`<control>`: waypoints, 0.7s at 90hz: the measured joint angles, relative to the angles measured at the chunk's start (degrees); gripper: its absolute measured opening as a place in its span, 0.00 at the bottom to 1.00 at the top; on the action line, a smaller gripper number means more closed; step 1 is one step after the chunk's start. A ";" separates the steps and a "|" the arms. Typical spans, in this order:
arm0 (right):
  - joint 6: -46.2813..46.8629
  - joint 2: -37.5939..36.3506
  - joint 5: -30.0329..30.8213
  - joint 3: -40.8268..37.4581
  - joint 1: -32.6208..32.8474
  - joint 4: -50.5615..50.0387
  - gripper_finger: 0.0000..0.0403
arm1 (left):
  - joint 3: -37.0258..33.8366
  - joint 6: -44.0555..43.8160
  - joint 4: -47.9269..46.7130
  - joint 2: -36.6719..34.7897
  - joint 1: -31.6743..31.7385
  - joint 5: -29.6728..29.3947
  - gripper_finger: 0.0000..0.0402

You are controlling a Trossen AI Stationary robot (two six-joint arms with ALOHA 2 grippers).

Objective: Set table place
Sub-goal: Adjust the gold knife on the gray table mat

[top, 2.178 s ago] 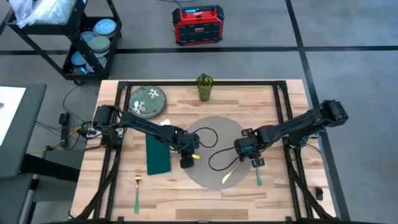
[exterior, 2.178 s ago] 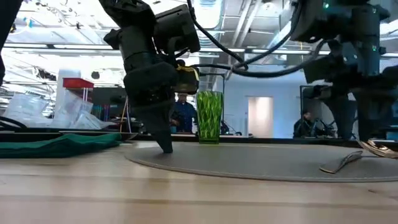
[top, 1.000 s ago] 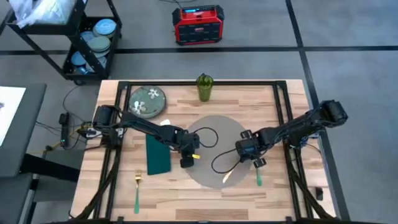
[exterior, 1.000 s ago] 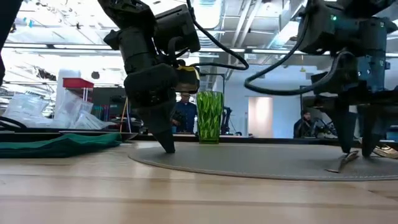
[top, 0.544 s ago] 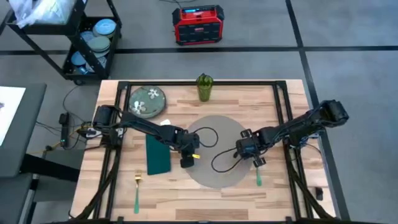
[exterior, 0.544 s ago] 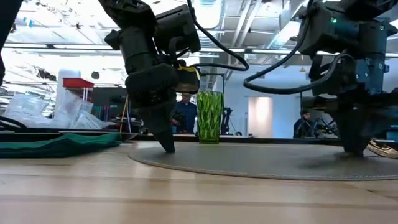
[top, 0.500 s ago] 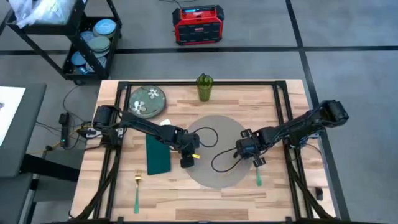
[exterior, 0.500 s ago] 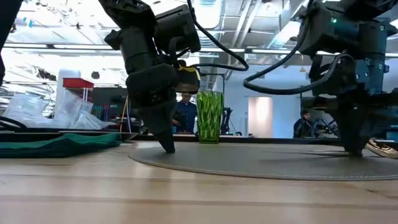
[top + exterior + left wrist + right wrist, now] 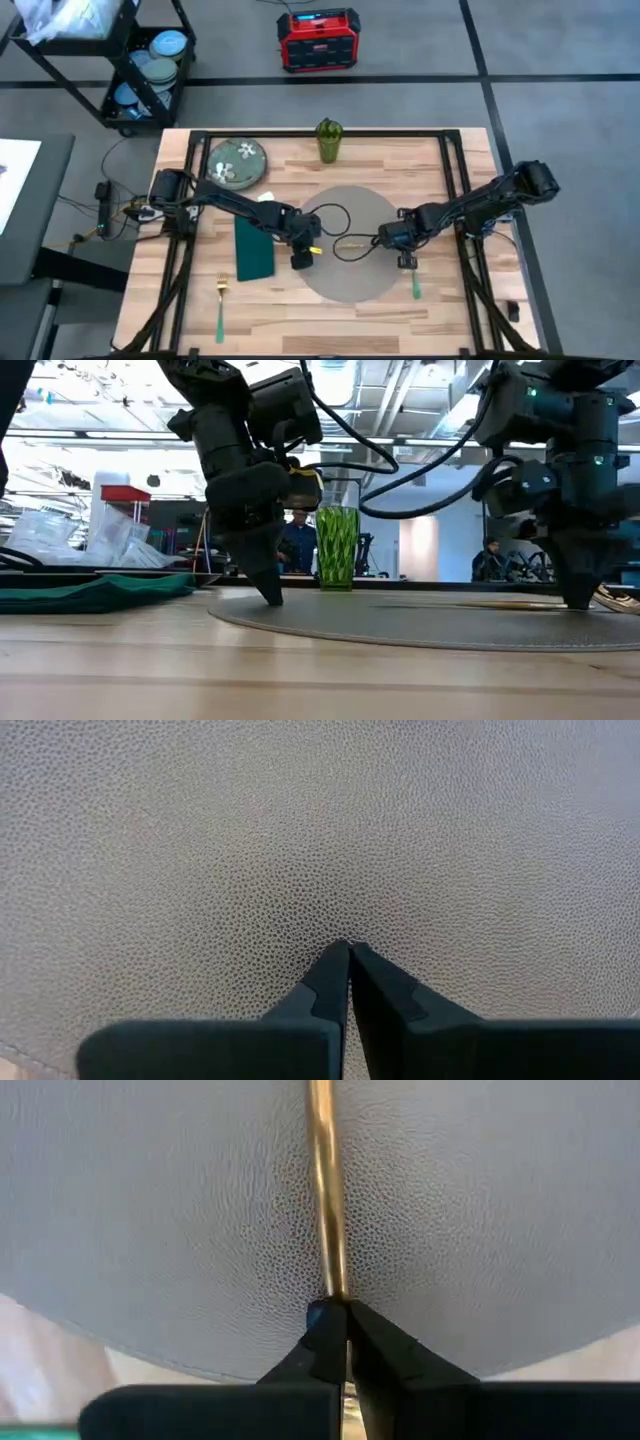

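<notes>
Placemat, round, grey: centre of worktop. Left gripper: fingers pressed together, tips on its left part. Right gripper: at its right edge, fingers pinching gold utensil.

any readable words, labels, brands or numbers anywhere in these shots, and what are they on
None can be read.
Red and black box on the floor: its front panel is too small to make out.
Green ribbed glass, round grey placemat, wooden table: plain, no markings.
</notes>
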 joint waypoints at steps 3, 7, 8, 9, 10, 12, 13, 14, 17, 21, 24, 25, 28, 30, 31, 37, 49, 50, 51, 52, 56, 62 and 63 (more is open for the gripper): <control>2.58 0.00 -0.30 0.65 0.00 0.18 0.00 | 0.00 -0.33 0.04 0.00 -0.02 0.00 0.00; 5.69 -0.02 -0.43 1.41 0.23 0.30 0.00 | 0.00 -0.74 0.10 0.00 -0.01 0.00 0.00; 6.45 -0.02 -0.43 1.57 0.31 0.29 0.00 | 0.00 -0.88 0.11 0.00 -0.02 0.00 0.00; 7.16 -0.02 -0.42 1.75 0.39 0.27 0.00 | 0.00 -1.01 0.12 0.00 -0.01 0.00 0.00; 7.87 -0.02 -0.42 1.93 0.46 0.22 0.00 | 0.00 -1.16 0.14 0.00 -0.01 0.00 0.00; 9.32 -0.02 -0.44 2.31 0.62 0.15 0.00 | 0.00 -1.46 0.17 0.00 -0.02 0.00 0.00; 10.02 -0.02 -0.43 2.52 0.71 0.14 0.00 | 0.00 -1.61 0.20 0.00 -0.02 0.00 0.00; 10.70 -0.02 -0.42 2.74 0.81 0.12 0.00 | 0.00 -1.77 0.22 0.00 -0.02 0.00 0.00; 12.66 -0.02 -0.42 3.47 0.89 0.20 0.00 | 0.00 -2.19 0.37 0.01 -0.02 -0.03 0.00; 15.34 -0.03 -0.42 4.40 1.20 0.35 0.00 | 0.00 -2.45 0.50 0.02 -0.02 -0.04 0.00; 17.07 -0.04 -0.42 5.05 1.38 0.36 0.00 | 0.00 -2.45 0.54 0.02 -0.02 -0.07 0.00; 17.63 -0.04 -0.42 5.24 1.50 0.36 0.00 | 0.00 -2.45 0.58 0.02 -0.02 -0.07 0.00; 19.39 -0.04 -0.40 5.74 1.79 0.36 0.00 | 0.00 -2.42 0.67 0.02 -0.02 -0.08 0.00; 20.76 -0.04 -0.40 6.03 2.00 0.41 0.00 | 0.00 -2.44 0.73 0.02 -0.02 -0.07 0.00; 21.53 -0.04 -0.40 6.14 2.09 0.44 0.00 | 0.00 -2.45 0.78 0.02 -0.02 -0.08 0.00; 27.77 -0.09 -0.47 6.42 2.78 0.67 0.00 | 0.00 -2.45 1.20 0.05 -0.02 -0.11 0.00; 40.58 -0.09 -1.23 6.42 5.34 1.11 0.00 | -0.06 -2.72 2.34 0.07 -0.02 -0.13 0.00; 41.52 -0.09 -1.20 6.42 5.63 1.23 0.00 | -0.07 -2.90 2.48 0.07 -0.02 -0.12 0.00; 42.63 -0.09 -1.12 6.42 5.92 1.33 0.00 | -0.07 -3.11 2.64 0.09 -0.02 -0.11 0.00; 43.63 -0.09 -1.08 6.42 6.19 1.40 0.00 | -0.07 -3.39 2.83 0.10 -0.02 -0.11 0.00; 47.32 -0.09 -0.95 6.42 7.30 1.50 0.00 | -0.07 -4.84 3.48 0.13 -0.02 -0.13 0.00; 52.63 -0.09 -0.51 6.42 8.88 1.50 0.00 | -0.07 -6.67 3.90 0.13 -0.01 -0.51 0.00; 53.57 -0.09 -0.29 6.42 9.15 1.50 0.00 | -0.07 -6.91 3.95 0.13 -0.03 -0.62 0.00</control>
